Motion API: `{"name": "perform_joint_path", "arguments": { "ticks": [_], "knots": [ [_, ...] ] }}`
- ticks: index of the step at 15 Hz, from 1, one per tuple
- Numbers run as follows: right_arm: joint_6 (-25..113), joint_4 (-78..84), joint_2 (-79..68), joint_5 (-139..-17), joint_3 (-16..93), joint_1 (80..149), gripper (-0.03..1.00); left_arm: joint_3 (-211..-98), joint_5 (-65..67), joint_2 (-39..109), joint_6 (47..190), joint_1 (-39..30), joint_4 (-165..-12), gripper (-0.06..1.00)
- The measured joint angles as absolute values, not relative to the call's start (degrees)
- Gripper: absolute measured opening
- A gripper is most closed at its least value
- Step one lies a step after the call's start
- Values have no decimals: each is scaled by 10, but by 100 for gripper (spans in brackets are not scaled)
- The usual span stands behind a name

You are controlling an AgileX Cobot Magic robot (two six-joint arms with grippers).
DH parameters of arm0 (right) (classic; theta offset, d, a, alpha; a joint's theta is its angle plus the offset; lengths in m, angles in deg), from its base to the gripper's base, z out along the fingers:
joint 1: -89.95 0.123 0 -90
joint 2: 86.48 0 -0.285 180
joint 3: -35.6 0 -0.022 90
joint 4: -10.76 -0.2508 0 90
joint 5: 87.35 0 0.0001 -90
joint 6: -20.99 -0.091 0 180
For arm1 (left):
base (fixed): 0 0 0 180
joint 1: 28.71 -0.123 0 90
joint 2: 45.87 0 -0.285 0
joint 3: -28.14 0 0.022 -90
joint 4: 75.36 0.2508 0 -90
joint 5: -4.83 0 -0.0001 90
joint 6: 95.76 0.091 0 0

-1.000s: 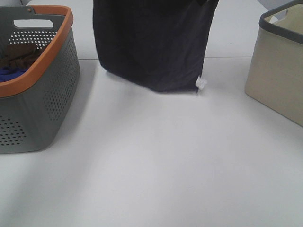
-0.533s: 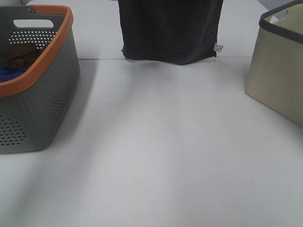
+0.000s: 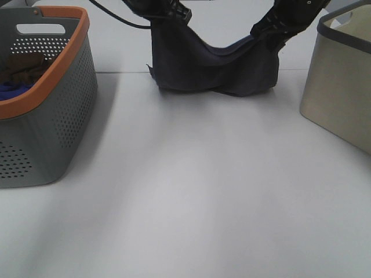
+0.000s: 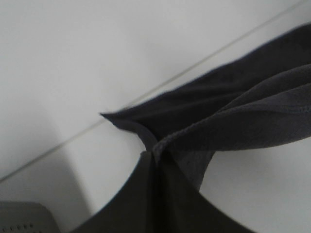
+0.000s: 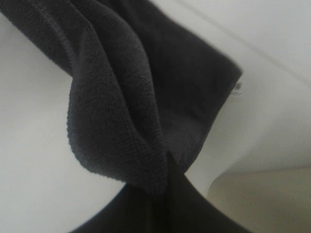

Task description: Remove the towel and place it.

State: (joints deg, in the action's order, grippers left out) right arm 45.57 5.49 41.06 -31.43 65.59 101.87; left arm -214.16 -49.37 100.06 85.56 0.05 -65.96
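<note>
Both arms reach down at the far end of the table point(image 3: 191, 191), angled in toward each other. The left gripper point(image 3: 174, 14) pinches one upper corner of the towel point(image 3: 214, 72), its jaws pressed together on the cloth. The right gripper point(image 3: 266, 32) is clamped the same way on the other corner, a little lower. Up close, the left gripper point(image 4: 154, 155) has the hem bunched into a tight fold, and the right gripper point(image 5: 167, 165) squeezes a thick roll of fabric.

The towel hangs between them like a hammock. Its top edge sags in the middle, and its lower part slumps in soft folds on the far middle of the table, between the two baskets. It is dark charcoal terry, nubbly and matte, with a small white tag point(image 5: 237, 87) at one edge.

On the left stands a grey basket point(image 3: 58, 133) of perforated plastic with an orange rim. A brown cloth point(image 3: 26, 66) and a blue cloth point(image 3: 11, 90) lie inside it. On the right is a beige basket point(image 3: 342, 104) with smooth walls and a dark rim. The table is plain white.
</note>
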Motion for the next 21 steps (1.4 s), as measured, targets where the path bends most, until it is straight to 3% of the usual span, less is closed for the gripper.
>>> {"name": "perform_joint_path", "arguments": {
  "ticks": [4,8,14,21],
  "knots": [
    [469,37,431,-179,657,1019,0,-2142,-644,1001,904,0,-742,0],
    [448,12,440,-179,636,1019,0,-2085,-645,1002,918,0,-803,0],
    [444,20,427,-179,487,1019,0,-1934,-647,966,932,0,-829,0],
    [444,101,427,-179,477,1019,0,-1822,-648,939,968,30,-855,0]
  ]
}}
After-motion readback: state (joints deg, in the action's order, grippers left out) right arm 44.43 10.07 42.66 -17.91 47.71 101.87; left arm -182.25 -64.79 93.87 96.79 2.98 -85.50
